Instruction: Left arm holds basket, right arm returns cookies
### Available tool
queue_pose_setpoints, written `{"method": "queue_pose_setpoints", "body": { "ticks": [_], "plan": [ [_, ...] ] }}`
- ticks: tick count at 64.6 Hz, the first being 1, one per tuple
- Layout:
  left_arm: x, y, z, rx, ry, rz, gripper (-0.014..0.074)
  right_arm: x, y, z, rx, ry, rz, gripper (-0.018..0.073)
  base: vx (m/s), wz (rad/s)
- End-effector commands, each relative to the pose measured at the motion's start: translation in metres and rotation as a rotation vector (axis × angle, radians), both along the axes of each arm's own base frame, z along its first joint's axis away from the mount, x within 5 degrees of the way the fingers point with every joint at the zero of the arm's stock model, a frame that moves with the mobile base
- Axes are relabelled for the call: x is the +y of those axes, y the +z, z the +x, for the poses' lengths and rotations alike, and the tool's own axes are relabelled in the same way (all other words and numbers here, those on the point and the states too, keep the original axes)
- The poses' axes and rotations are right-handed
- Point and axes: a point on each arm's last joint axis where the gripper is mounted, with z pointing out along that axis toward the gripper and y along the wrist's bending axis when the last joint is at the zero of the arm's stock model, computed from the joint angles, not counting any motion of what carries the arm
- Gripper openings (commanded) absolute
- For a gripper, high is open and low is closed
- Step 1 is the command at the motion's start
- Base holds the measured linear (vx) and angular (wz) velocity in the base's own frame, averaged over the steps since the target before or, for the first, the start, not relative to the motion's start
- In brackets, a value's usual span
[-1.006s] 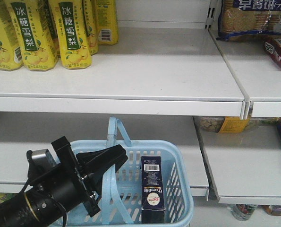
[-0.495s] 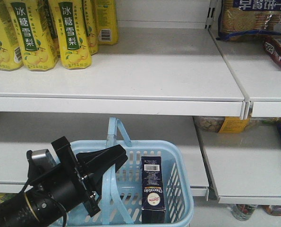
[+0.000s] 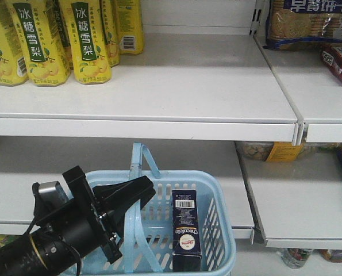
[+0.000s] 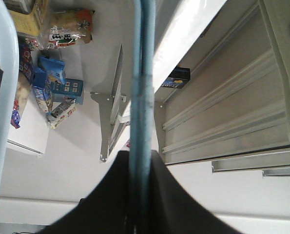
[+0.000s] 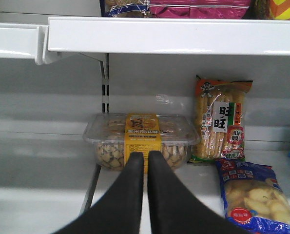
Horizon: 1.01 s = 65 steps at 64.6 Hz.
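Pinching the raised handle (image 3: 137, 158) of the basket (image 3: 219, 198), the left gripper (image 3: 130, 198) sits near left in the front view, fingers clamped on the blue strip. In the left wrist view the handle (image 4: 144, 87) runs straight up between both dark fingers (image 4: 108, 195), with no gap showing. The basket hangs in front of the lower shelf (image 3: 38, 172), under the lip of the upper shelf (image 3: 159, 92). The cookies (image 3: 186, 230) stand on end inside the basket, toward its right side, barcode label up top, round logo lower down, nothing gripping them. The box edge also shows at the far left of the left wrist view, beside the basket rim (image 4: 1, 97). The right gripper (image 5: 145, 161) is seen only in its own view, fingers pressed together and holding nothing. It points at a clear tub (image 5: 141, 139) with a yellow label on the shelf straight ahead. A tall rice cracker pack (image 5: 222, 124) stands right of the tub, and a blue snack bag (image 5: 252, 195) lies nearer on the right. A white shelf edge (image 5: 174, 36) crosses above them. On the upper shelf, yellow bottles (image 3: 41, 40) stand far left. A cracker pack (image 3: 308, 23) and a red pack (image 3: 340, 60) lie far right. The same tub (image 3: 268, 150) shows under the upper shelf, right of the basket.
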Motion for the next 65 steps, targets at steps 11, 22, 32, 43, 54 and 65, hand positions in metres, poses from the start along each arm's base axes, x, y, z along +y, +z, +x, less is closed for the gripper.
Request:
{"method": "queue_pose_setpoints", "body": {
  "ticks": [11, 22, 32, 43, 54, 65],
  "plan": [
    [0.002, 0.039, -0.005, -0.226, -0.026, -0.262, 0.0000, -0.001, 0.002, 0.000, -0.076, -0.010, 0.009, -0.0010, 0.00, 0.00],
    [0.002, 0.039, -0.005, -0.226, -0.026, -0.262, 0.0000, -0.001, 0.005, -0.001, -0.105, -0.012, 0.007, -0.0009, 0.00, 0.00],
    [0.002, 0.039, -0.005, -0.226, -0.026, -0.262, 0.0000, -0.001, 0.013, -0.002, -0.194, -0.017, 0.005, -0.0009, 0.00, 0.00],
    [0.002, 0.039, -0.005, -0.226, -0.026, -0.262, 0.0000, -0.002, 0.027, -0.005, -0.351, -0.025, -0.004, -0.0009, 0.00, 0.00],
    [0.002, 0.039, -0.005, -0.226, -0.026, -0.262, 0.0000, -0.002, 0.048, -0.012, -0.498, -0.030, -0.012, -0.0009, 0.00, 0.00],
    [0.002, 0.039, -0.005, -0.226, -0.026, -0.262, 0.0000, -0.001, 0.085, -0.024, -0.608, -0.029, -0.017, -0.0009, 0.00, 0.00]
  ]
}}
